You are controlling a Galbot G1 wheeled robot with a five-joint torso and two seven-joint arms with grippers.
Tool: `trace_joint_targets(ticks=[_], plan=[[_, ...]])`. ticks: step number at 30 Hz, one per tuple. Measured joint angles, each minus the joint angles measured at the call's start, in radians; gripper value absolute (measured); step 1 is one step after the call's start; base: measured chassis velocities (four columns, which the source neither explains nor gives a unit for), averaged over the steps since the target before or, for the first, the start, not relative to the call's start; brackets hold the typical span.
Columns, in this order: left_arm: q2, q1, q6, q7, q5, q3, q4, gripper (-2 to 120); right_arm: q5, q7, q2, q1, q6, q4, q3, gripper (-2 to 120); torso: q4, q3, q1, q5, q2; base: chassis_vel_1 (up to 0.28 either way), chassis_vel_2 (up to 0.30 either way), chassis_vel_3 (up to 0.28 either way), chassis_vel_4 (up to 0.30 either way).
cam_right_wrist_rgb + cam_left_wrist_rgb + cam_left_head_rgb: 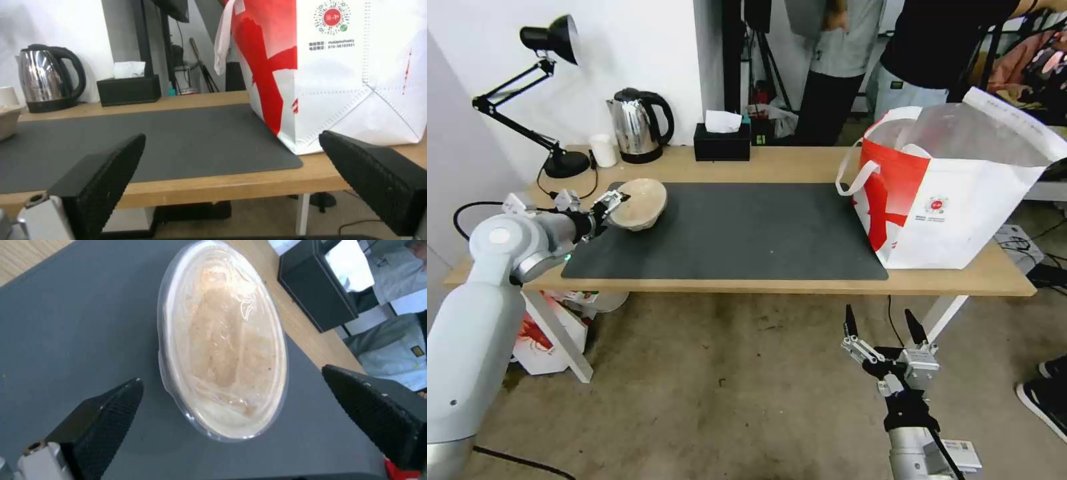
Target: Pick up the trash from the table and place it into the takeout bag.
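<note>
On the mat (727, 233) — left gripper (231, 390) fingers spread at beige bowl (222, 340) | right gripper (886, 327) spread, low.

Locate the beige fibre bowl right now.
Head view: the beige fibre bowl sits at the dark mat's far-left corner, before the kettle, with the open left gripper at its rim.

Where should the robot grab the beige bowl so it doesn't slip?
Probably by the rim. The beige bowl sits on the dark mat near the table's left end, upright, its film-covered mouth facing up beside the left gripper. The wall is round and smooth, so the thin lip nearest that open gripper, approached from the robot's left, looks the surest hold.
</note>
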Motion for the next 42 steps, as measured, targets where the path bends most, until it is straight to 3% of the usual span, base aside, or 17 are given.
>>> trace_joint_targets(ticks=[22,42], plan=[[-0.032,-0.053,0.005,0.019,0.032,0.040,0.108,100,0.000,0.000,0.000,0.000,0.000,0.000,0.000,100,-0.0001,0.000,0.000,0.0000,0.000,0.000,0.000,0.000,0.000],[-0.044,-0.067,0.015,0.032,0.037,0.050,0.141,100,0.000,0.000,0.000,0.000,0.000,0.000,0.000,100,0.0000,0.000,0.000,0.0000,0.000,0.000,0.000,0.000,0.000]])
